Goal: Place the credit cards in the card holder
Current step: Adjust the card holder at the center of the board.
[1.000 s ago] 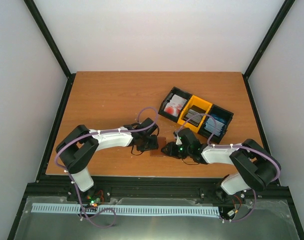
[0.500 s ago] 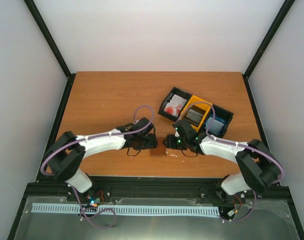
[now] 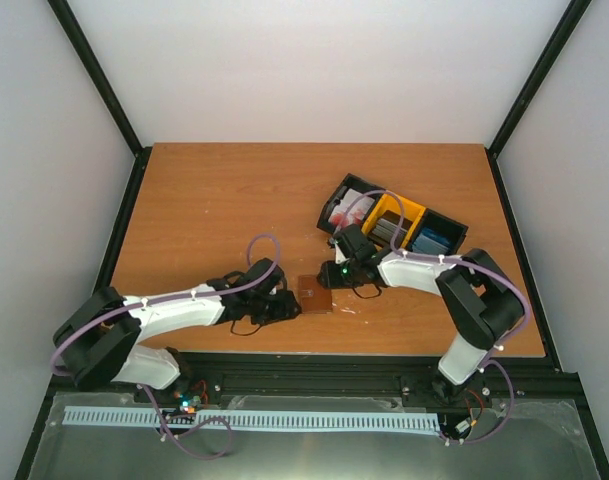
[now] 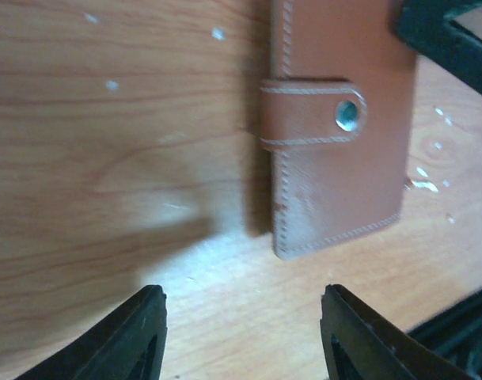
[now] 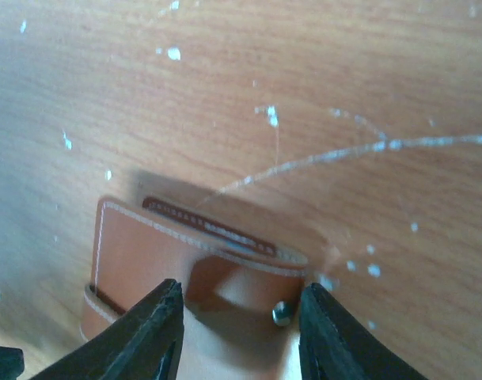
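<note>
On wood table (image 3: 204, 200), card holder (image 4: 335, 182) cut off, left fingers (image 4: 142, 336) apart, right fingers (image 5: 153, 336) apart, perhaps touching

The left claw (image 4: 241, 309) has pulled nearward and the right claw (image 5: 241, 305) farther back.

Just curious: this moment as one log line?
brown leather card holder: on table | left gripper: open, empty | right gripper: open, at holder | plastic credit cards: in bins

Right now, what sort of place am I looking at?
Likely a robot lab test cell: a wooden table enclosed by plain white walls, the left arm and right arm bolted at its near edge, and plastic bins.
</note>
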You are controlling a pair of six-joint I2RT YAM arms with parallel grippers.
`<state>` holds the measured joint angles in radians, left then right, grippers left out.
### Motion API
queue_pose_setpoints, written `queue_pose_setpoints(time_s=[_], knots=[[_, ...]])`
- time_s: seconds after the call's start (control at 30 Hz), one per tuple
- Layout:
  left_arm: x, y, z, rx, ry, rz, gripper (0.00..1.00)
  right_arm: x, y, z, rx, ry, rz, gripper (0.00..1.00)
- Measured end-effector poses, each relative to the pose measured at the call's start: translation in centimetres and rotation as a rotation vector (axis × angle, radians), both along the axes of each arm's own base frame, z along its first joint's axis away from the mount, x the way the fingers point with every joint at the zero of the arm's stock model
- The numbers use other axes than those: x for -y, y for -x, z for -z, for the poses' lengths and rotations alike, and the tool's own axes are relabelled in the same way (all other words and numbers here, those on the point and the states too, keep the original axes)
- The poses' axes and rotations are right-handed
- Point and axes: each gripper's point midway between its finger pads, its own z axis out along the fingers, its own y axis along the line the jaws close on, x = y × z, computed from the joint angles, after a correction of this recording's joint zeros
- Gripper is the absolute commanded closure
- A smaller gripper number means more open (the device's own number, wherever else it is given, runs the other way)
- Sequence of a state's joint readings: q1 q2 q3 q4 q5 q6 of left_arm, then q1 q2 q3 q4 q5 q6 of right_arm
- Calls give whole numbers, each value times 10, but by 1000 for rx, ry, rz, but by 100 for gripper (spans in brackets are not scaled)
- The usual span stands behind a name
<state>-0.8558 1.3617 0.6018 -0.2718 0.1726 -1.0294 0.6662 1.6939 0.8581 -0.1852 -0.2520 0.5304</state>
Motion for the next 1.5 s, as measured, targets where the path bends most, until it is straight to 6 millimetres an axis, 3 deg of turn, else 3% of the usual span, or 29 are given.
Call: queue_pose_setpoints(time_s=[0.1,0.23,0.33,0.43,0.57,0.77,0.9,1.07,1.2,1.33,1.5], knots=[[10,10,-4,-13,85,49,50,6,11,-2,-9,-1,-19,62],[13,38,-2,-58,163,124,53,19,32,0,-43,6,-20,66],[16,57,-1,-92,203,174,58,28,46,3,-80,10,-3,65],[25,62,-4,-96,252,209,67,31,52,3,-102,7,14,65],[39,54,2,-90,265,224,76,28,38,-6,-78,16,34,59],[61,36,14,-82,256,224,78,0,-23,-33,40,-8,44,55],[65,26,14,-52,246,204,77,-21,-46,-27,54,-26,10,55],[66,3,16,-19,163,124,81,-22,-42,1,-14,-4,-20,55],[65,-15,17,2,95,52,81,-18,-39,1,-18,-13,-26,57],[50,-20,17,6,49,1,81,6,-25,2,-22,-3,15,62],[28,-36,17,22,9,-65,80,30,6,4,-59,-2,60,68]])
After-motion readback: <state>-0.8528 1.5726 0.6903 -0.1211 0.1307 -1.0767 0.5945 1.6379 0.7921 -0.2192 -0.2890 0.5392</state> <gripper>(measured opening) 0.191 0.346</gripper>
